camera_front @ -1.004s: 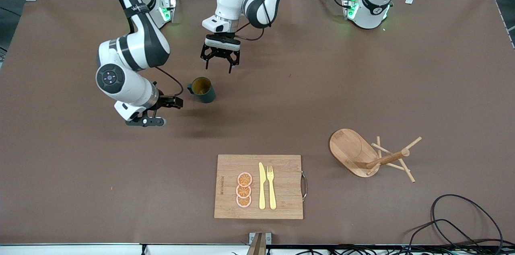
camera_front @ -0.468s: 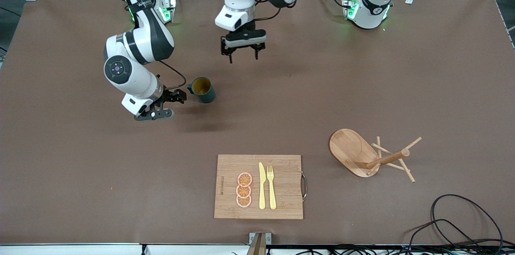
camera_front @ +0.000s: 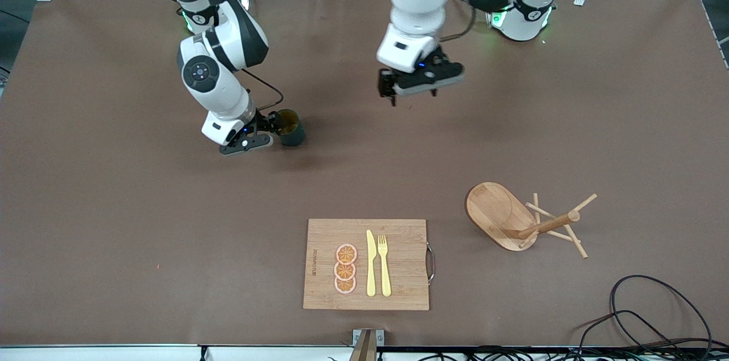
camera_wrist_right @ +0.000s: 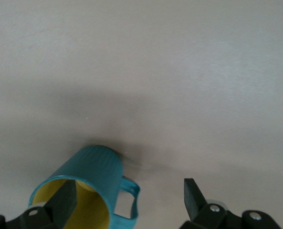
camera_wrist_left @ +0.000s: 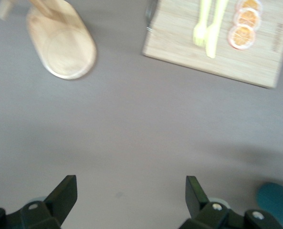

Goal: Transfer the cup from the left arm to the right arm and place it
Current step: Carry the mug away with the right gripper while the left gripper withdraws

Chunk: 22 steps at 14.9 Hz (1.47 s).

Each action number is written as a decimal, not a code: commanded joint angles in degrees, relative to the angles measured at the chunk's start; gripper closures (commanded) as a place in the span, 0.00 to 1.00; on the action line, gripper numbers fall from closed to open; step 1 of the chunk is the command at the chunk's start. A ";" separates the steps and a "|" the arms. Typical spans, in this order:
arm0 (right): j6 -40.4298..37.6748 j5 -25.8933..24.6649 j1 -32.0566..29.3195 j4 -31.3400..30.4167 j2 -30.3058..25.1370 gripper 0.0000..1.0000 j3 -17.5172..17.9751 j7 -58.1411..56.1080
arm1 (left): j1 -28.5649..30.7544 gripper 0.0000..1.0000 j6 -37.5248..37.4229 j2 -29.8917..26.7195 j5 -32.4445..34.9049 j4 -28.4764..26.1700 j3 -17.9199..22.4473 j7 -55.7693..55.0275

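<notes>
The cup (camera_front: 294, 133), dark teal with a yellow inside, stands upright on the brown table toward the right arm's end. My right gripper (camera_front: 272, 123) is low beside it and open. In the right wrist view the cup (camera_wrist_right: 91, 179) shows with one finger (camera_wrist_right: 65, 200) in its mouth and the other (camera_wrist_right: 193, 195) outside, past the handle (camera_wrist_right: 133, 202), so the jaws straddle the handle-side wall without closing. My left gripper (camera_front: 413, 93) hangs open over bare table near the middle. The left wrist view has nothing between the fingers (camera_wrist_left: 65, 193), and the cup's edge (camera_wrist_left: 275, 200) shows off to one side.
A wooden cutting board (camera_front: 398, 236) with orange slices, a yellow knife and a fork lies near the front edge. A wooden peg stand (camera_front: 501, 213) lies tipped over toward the left arm's end. Black cables (camera_front: 655, 315) trail at the front corner.
My right gripper has moved in from beside the cup to straddle its handle side. The left arm has swung away from the cup toward its own end. The cup has not moved.
</notes>
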 commanded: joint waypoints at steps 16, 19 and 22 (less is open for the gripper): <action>3.93 -0.09 2.52 -5.71 -2.30 1.00 -0.65 -0.83 | 10.21 0.00 -19.70 -5.35 -0.07 11.75 26.72 41.71; 0.57 -0.18 -0.73 -4.56 -3.61 1.00 -0.83 -3.36 | 10.21 0.00 -20.93 -5.63 0.10 13.41 30.77 47.43; 0.57 -0.18 -9.24 -4.65 -4.06 1.00 -0.83 -15.28 | 10.21 0.00 -24.18 -5.71 0.19 14.21 31.75 48.84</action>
